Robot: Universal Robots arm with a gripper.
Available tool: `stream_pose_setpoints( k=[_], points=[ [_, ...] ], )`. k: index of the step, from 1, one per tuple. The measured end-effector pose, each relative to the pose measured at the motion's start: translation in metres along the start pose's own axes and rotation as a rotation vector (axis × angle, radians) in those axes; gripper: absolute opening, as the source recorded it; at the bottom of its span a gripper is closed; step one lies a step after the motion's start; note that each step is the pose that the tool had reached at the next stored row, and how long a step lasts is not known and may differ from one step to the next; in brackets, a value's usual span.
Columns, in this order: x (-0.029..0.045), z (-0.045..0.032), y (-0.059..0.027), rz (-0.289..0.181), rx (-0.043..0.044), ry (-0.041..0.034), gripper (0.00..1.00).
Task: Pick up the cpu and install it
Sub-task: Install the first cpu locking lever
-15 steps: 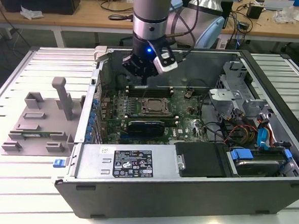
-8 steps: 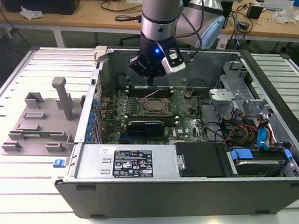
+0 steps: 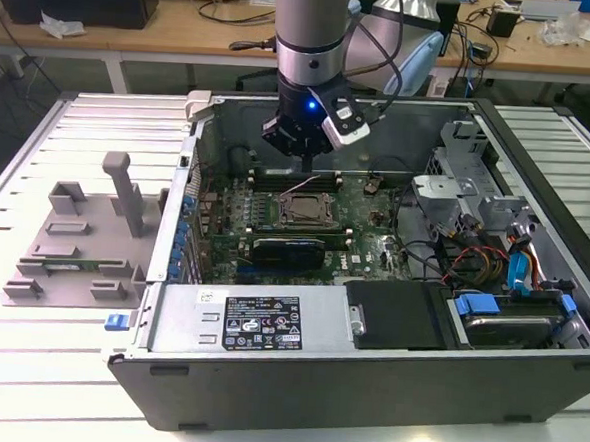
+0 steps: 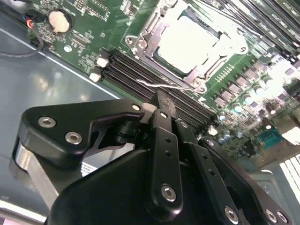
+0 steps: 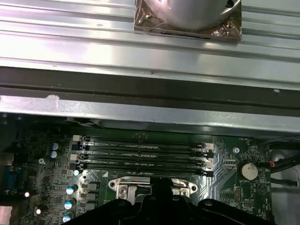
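Already the cpu (image 4: 190, 40) sits in the socket (image 4: 140, 44) (gripper (image 4: 161, 99) nearby, fingers together).

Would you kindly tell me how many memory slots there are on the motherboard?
About 8 memory slots, parallel and side by side in two banks, one on each side of the socket. Parts of the board are hidden, so others may exist.

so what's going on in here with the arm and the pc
A robot arm's black gripper hangs inside the open grey computer case, just above the green motherboard and beside its metal-framed socket. In the second wrist view a pale shiny square, seemingly the cpu, lies in that socket. The gripper's fingers look shut with nothing seen between them, their tip close to the thin wire lever.
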State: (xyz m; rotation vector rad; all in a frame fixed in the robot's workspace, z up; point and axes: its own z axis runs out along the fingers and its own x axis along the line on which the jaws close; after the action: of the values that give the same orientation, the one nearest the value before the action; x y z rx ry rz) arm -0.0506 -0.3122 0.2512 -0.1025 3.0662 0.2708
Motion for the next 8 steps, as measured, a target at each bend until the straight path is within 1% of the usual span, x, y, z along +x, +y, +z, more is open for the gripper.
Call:
stream_pose_setpoints(
  k=[2,5,7,8],
  points=[
    [0.0,0.0,0.0,0.0,0.0002,0.0,0.11],
    [0.0005,0.0026,-0.0005,-0.002,0.0009,-0.0138,0.11],
    [0.0008,0.0047,-0.0009,-0.004,0.0015,-0.0248,0.11],
    [0.0013,0.0072,-0.0013,-0.005,0.0019,-0.0298,0.11]
  ],
)
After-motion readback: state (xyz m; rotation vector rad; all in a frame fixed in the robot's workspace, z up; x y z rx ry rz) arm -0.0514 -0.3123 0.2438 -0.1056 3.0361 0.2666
